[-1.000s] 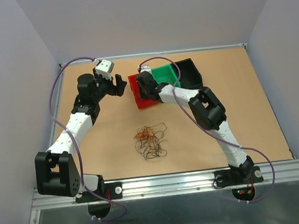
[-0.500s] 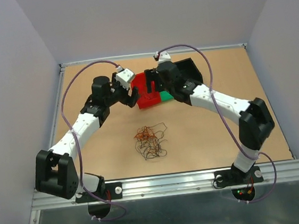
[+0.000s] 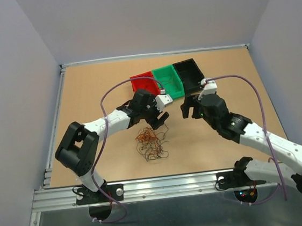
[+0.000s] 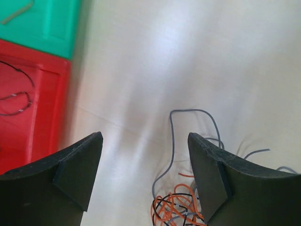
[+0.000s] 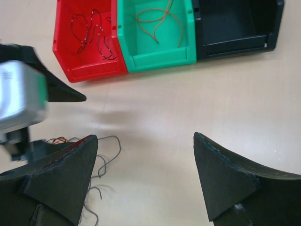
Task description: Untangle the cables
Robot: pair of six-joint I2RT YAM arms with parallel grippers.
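**Item:** cables (image 3: 151,144), one small tangle of hair-thin curly wires, red-orange, brown and dark.

**Location:** lay on the bare table (image 3: 93,81), centre and toward the near side. Well apart from the row of bins at the far side: red bin (image 3: 140,83), green bin (image 3: 168,82), black bin (image 3: 190,74). The red and green bins each held a loose wire or two. Nothing could be made out in the black bin.

**Grippers:** left gripper (image 3: 160,119) hung over the far edge of the tangle, jaws apart, nothing between them. Right gripper (image 3: 188,108) stood to its right, between tangle and bins, jaws likewise apart and empty.

**Handling (judged):** very light, soft and springy. Too thin to feel firm in a pinch and likely to slip. The coils would snag, so pulling one wire would probably drag the clump along. Best hold: a strand standing clear of the mass, such as the dark loop (image 4: 172,136) reaching out at the far right edge.

**Orientation:** no true long axis. The clump was roughly round, slightly longer near-to-far, with the loose loop pointing far and right.
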